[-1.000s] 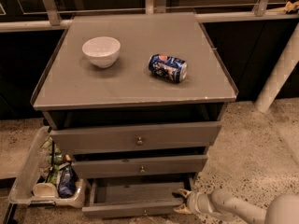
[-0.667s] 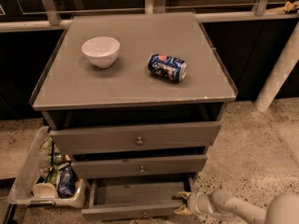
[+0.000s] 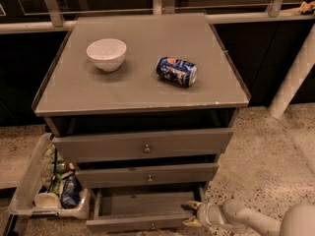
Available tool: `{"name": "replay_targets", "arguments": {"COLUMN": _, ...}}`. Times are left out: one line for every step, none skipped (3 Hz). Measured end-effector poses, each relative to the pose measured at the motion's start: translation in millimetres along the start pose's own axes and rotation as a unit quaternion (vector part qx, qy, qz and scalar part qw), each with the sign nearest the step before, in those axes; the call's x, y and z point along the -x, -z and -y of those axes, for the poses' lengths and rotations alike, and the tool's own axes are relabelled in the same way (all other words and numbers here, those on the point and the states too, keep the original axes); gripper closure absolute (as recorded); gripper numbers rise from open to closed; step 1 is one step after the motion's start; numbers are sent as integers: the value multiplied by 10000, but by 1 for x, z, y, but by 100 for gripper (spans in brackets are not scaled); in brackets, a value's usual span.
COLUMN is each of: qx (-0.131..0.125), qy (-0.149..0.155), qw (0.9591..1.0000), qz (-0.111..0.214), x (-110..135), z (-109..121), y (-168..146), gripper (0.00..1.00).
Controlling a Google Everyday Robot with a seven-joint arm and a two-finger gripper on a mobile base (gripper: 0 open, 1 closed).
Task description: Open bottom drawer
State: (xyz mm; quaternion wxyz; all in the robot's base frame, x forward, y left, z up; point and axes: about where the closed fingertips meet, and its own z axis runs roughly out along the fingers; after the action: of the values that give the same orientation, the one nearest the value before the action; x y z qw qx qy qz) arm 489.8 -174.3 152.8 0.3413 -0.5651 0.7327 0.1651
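Note:
The bottom drawer is the lowest of three grey drawers in the cabinet. It stands pulled out, with its shallow grey box showing behind the flat front; its small brass knob sits at the frame's lower edge. My gripper is at the drawer's right front corner, with pale fingertips on either side of the front's right end. The arm reaches in from the lower right.
The middle drawer and top drawer sit above. A white bowl and a lying blue can rest on the cabinet top. A clear bin with bottles stands on the floor at left. A white post is at right.
The bottom drawer has not moved, and my gripper has opened wider at its right corner.

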Motion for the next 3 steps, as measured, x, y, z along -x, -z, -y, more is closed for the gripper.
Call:
{"name": "replay_targets", "arguments": {"qx": 24, "qy": 13, "qw": 10000, "qz": 7, "x": 1, "z": -1, "y": -1, "gripper": 0}}
{"name": "replay_targets", "arguments": {"qx": 281, "qy": 75, "qw": 9996, "qz": -1, "x": 1, "z": -16, "y": 0, "gripper": 0}}
{"name": "replay_targets", "arguments": {"qx": 454, "qy": 175, "qw": 9988, "qz": -106, "x": 1, "z": -28, "y": 4, "gripper": 18}}
